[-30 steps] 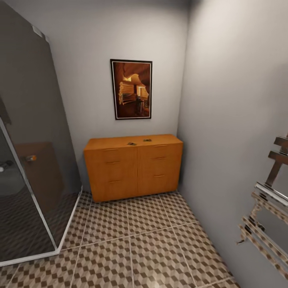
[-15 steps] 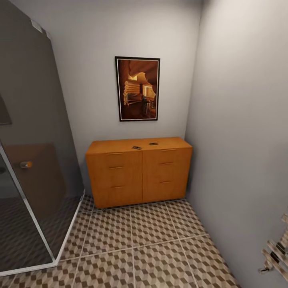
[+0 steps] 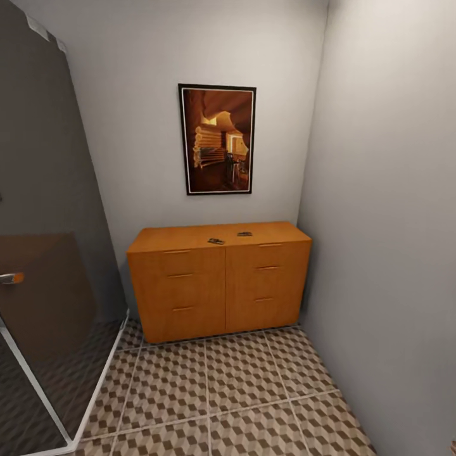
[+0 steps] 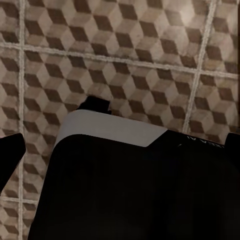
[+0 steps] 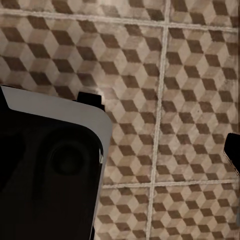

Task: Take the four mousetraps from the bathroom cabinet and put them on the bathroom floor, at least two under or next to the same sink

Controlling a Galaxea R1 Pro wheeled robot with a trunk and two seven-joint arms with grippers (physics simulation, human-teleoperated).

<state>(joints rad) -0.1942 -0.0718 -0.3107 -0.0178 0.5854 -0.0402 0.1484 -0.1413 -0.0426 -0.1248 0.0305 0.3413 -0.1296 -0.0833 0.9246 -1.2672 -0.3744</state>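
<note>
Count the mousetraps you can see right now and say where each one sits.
2. Both lie on top of the cabinet: one mousetrap near the middle, the other mousetrap just right of it, nearer the wall. More may be hidden in the drawers.

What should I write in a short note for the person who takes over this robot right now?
Hands: the wrist views look down at the bathroom floor; dark tips show at the picture edges, so open or shut cannot be told. Nothing is seen held.
Things: two small dark mousetraps, one and another, lie on top of the cabinet, which stands against the back wall under a framed picture. All its drawers are closed. A glass shower wall is at the left.
Done: no trap lies on the visible tiles.
Left: approach the cabinet, find the other two traps, move all four to the floor, two of them by the sink.
</note>
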